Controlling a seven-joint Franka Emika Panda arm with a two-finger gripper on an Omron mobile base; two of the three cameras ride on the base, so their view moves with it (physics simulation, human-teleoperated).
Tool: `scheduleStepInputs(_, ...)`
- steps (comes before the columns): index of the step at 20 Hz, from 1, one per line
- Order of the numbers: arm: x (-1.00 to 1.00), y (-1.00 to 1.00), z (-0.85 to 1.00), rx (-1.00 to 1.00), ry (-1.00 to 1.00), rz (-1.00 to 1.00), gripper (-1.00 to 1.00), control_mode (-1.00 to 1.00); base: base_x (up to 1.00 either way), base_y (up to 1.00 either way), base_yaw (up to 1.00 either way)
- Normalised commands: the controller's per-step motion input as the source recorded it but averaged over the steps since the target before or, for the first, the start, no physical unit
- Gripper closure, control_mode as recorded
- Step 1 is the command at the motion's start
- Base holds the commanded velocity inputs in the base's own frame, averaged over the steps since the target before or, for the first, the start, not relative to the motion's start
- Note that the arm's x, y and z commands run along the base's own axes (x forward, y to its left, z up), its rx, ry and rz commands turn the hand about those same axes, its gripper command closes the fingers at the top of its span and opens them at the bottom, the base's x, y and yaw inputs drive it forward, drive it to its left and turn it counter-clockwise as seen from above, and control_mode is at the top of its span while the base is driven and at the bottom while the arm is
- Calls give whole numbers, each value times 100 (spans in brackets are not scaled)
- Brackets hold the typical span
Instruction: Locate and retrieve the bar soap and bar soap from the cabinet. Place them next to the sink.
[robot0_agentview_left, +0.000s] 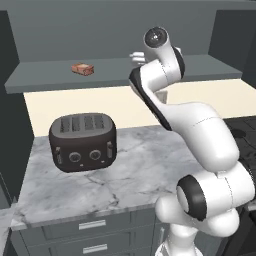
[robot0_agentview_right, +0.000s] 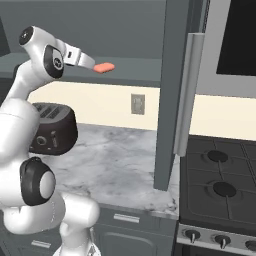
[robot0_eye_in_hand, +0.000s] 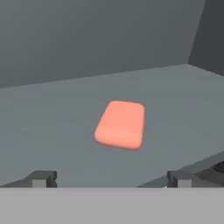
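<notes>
A flat coral-pink bar soap (robot0_eye_in_hand: 120, 124) lies on the shelf board of the dark grey cabinet (robot0_eye_in_hand: 52, 122). It is just ahead of my open gripper (robot0_eye_in_hand: 111, 179) and centred between the two fingertips (robot0_eye_in_hand: 41, 178), which do not touch it. From the right base, the gripper (robot0_agentview_right: 89, 63) reaches toward that bar soap (robot0_agentview_right: 104, 67) from the left. A blockier reddish-brown bar soap (robot0_agentview_left: 82, 69) rests farther left on the same shelf (robot0_agentview_left: 45, 79); the gripper (robot0_agentview_left: 137, 58) is well to its right. The sink is out of view.
A black toaster (robot0_agentview_left: 83, 141) stands on the marble counter (robot0_agentview_left: 135, 175) below the shelf. A tall dark panel (robot0_agentview_right: 172, 100) with a silver handle stands right of the arm, a stove (robot0_agentview_right: 220, 185) beyond it. Grey drawers (robot0_agentview_left: 95, 227) sit under the counter edge.
</notes>
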Motion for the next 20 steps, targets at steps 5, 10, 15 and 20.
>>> scheduleStepInputs(5, 44, -2, 0, 0, 4, -2, -100, -100, 0, 0, 0)
scheduleStepInputs(10, 29, -6, -2, 0, 2, -2, -100, -100, 0, 0, 0)
scheduleStepInputs(15, 22, -19, -7, 0, 5, -4, -100, -100, 0, 0, 0)
scheduleStepInputs(20, 3, -21, -4, 0, 2, -7, -100, -100, 0, 0, 0)
